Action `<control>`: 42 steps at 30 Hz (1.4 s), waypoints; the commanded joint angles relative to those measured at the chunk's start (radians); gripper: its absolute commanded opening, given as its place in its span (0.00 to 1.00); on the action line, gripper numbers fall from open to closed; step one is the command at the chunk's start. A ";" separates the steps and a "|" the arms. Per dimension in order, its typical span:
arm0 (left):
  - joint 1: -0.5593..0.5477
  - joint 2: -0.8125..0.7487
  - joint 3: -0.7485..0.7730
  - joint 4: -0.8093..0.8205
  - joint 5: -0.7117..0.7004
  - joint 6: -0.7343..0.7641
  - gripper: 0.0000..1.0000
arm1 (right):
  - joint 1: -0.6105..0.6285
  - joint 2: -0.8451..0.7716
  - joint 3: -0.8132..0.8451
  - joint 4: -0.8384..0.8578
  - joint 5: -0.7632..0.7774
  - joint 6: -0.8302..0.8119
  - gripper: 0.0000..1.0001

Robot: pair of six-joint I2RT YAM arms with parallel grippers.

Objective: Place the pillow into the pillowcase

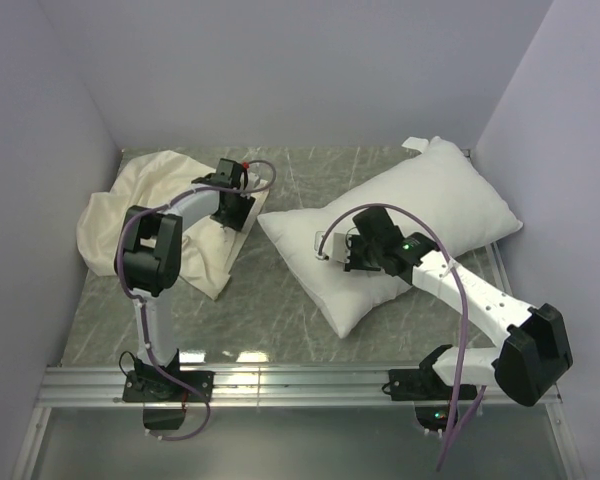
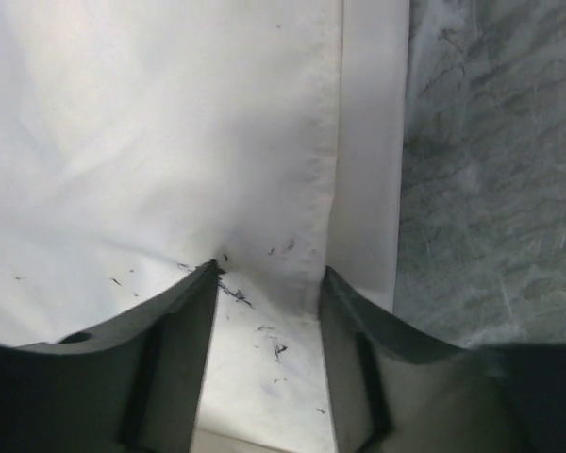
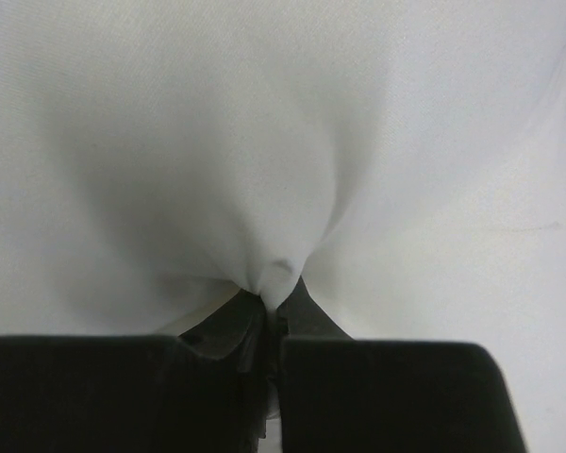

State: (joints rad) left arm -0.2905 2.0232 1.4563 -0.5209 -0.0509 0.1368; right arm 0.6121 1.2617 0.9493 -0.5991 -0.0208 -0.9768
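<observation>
R fingers (image 3: 382, 392) on pillow (image 1: 435, 205), outside pillowcase (image 1: 130, 200)

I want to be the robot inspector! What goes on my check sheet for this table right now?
Surface: grey marbled table, bare between the two cloth things.
Job's things: pillow lies on the right, outside the pillowcase, which is crumpled on the left.
Clutter: nothing seen.
Grippers: left gripper open, jaws astride the pillowcase's edge; right gripper shut, pinching pillow fabric.
Cables: purple cable looping on the right, another on the left.
Surroundings: pale walls on three sides; metal rail in front.
</observation>
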 commanded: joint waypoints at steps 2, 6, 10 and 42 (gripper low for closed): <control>-0.001 -0.003 0.052 0.032 -0.020 -0.009 0.47 | -0.025 0.002 -0.006 -0.116 0.024 0.021 0.00; -0.001 -0.012 0.059 0.033 -0.014 -0.023 0.23 | -0.025 -0.011 -0.004 -0.120 -0.004 0.023 0.00; -0.001 -0.040 0.064 0.027 0.003 -0.029 0.00 | -0.023 -0.002 0.016 -0.128 -0.037 0.033 0.00; 0.051 -0.136 0.125 -0.059 0.160 -0.098 0.00 | 0.008 0.171 0.321 -0.129 -0.271 0.009 1.00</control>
State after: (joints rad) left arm -0.2554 1.9224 1.5429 -0.5659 0.0635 0.0635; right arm 0.6235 1.3224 1.2213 -0.7486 -0.2382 -0.9337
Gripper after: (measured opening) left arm 0.014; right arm 0.999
